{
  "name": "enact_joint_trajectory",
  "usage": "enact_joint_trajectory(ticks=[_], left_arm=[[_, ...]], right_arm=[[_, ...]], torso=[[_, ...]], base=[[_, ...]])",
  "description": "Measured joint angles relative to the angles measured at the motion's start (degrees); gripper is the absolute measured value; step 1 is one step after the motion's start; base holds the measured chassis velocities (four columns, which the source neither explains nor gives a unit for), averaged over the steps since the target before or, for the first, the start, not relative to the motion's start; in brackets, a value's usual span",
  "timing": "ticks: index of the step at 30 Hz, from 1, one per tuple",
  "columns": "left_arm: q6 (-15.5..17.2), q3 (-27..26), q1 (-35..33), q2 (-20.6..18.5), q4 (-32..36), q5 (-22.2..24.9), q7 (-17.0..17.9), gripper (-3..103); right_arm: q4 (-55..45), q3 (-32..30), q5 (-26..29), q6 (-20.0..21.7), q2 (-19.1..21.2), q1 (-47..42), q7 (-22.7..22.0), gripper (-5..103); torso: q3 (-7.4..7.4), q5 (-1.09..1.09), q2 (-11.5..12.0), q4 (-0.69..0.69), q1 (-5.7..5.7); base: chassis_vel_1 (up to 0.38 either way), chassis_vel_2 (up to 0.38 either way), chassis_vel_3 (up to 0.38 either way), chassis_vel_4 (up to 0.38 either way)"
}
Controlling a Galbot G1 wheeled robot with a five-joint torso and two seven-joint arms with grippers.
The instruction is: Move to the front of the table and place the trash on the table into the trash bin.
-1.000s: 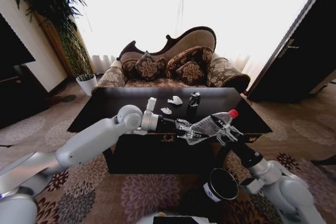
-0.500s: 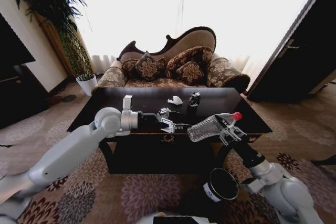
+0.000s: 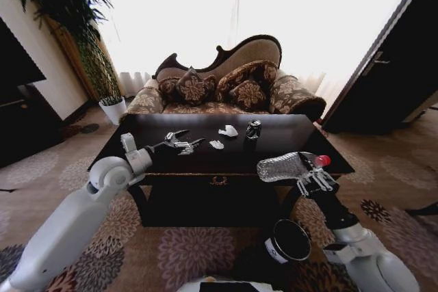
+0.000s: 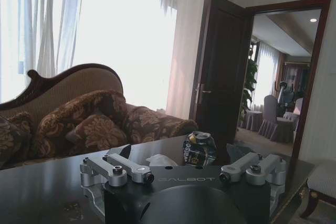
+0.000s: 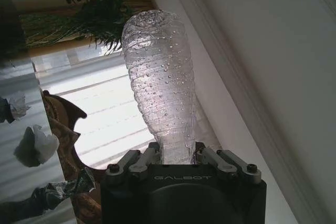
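Clear plastic bottle (image 3: 286, 167) with a red cap (image 3: 321, 161) lies sideways in the right gripper (image 3: 309, 176), fingers clamped on its neck, held in the air just off the table's front right corner, cap end toward the robot's right. Right wrist view: bottle (image 5: 159, 85) sticks straight out from the closed fingers (image 5: 140, 161), droplets inside. Black glossy table (image 3: 274, 152) stands in front of the robot, gold ornament on its front apron. Left gripper (image 3: 179, 143) hovers over the left part of the tabletop, fingers spread wide apart, nothing between them; left wrist view shows the two fingers (image 4: 121, 170) far apart with the can beyond. Dark crushed can (image 3: 254, 129) stands near the back edge, right of centre. White crumpled paper (image 3: 228, 130) sits just left of the can, another small white scrap (image 3: 216, 145) nearer the middle of the top, close to the left gripper's tips. Black round bin (image 3: 291, 240) with a white label stands on the carpet below the front right corner of the table, under the held bottle and a bit nearer the robot. Sofa (image 3: 226, 87) behind the table.
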State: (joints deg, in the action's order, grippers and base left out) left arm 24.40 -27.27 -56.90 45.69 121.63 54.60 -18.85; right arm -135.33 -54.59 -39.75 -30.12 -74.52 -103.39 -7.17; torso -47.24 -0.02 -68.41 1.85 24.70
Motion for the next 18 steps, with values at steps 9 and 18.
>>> enact_joint_trajectory(ticks=[9,18], left_arm=[[-1.2,-9.0,-9.2,1.7,4.5,0.0,-2.3,100],[-1.2,-13.3,-12.4,2.6,6.5,0.9,-2.6,100]], right_arm=[[2.6,3.9,28.8,1.6,2.3,-3.3,6.1,25],[11.0,3.9,48.6,2.4,4.4,-2.3,6.8,25]], torso=[[0.0,0.01,0.0,-0.01,0.0],[0.0,0.02,0.0,0.0,0.0]], base=[[0.0,0.0,0.0,0.0],[0.0,0.0,0.0,0.0]])
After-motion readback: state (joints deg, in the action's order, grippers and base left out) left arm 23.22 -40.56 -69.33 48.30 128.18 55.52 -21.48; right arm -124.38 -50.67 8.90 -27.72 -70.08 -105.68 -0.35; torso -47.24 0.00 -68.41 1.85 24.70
